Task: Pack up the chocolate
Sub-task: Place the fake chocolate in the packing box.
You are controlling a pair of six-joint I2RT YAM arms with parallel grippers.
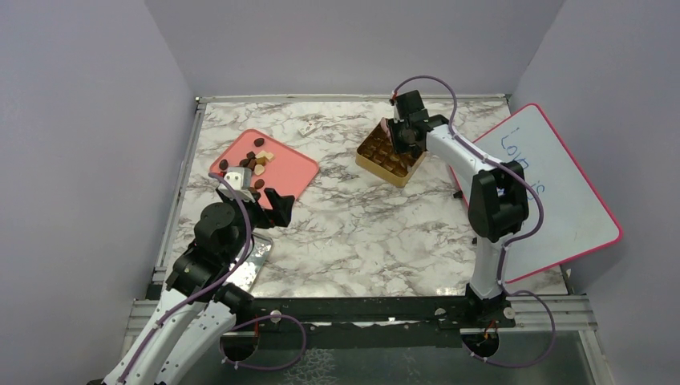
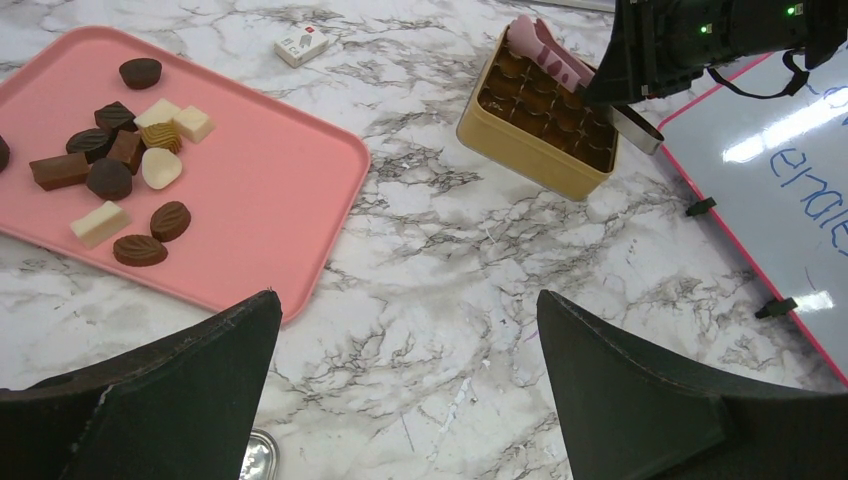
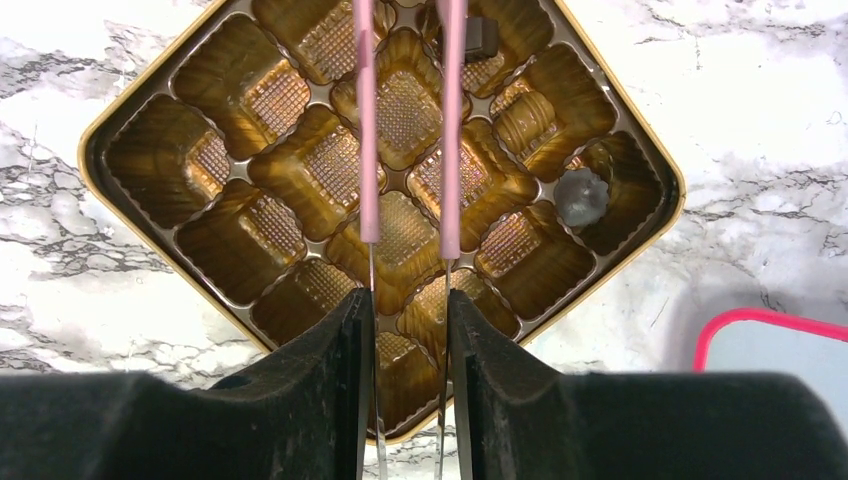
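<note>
1. Chocolate (image 2: 108,180): small bite-size pieces, mostly dark brown, a few cream, one tan. Shapes are mixed: ovals, squares, bars, leaves.
2. Most of it sits in a loose cluster on the left half of the pink tray (image 2: 280,150), which is on the left side of the marble table (image 2: 420,220), near the left arm.
3. Three more pieces are in the gold box (image 2: 530,160), each in its own cell. In the right wrist view, a dark square piece (image 3: 480,35) is near the top corner, a ridged piece is next to it, and a dull round piece (image 3: 583,195) is by the right corner.
4. Axes, left wrist view:
   - The brown bar (image 2: 60,170) lies nearly left-right.
   - The cream bar (image 2: 100,222) is tilted, right end higher.
   - Of the two leaf pieces (image 2: 140,250), both flat, one is about level and the other angles up to the right.
   - The rest are too round or square to give an axis.
5. Right gripper (image 3: 410,330): over the box, clamped on the pink tweezers (image 3: 366,120). The tweezer arms are parallel and apart. Their tips run out of frame, so I can't tell if they hold anything.
6. Left gripper (image 2: 405,297): jaws spread wide with nothing between them, hovering over the table by the tray's near edge.
</note>
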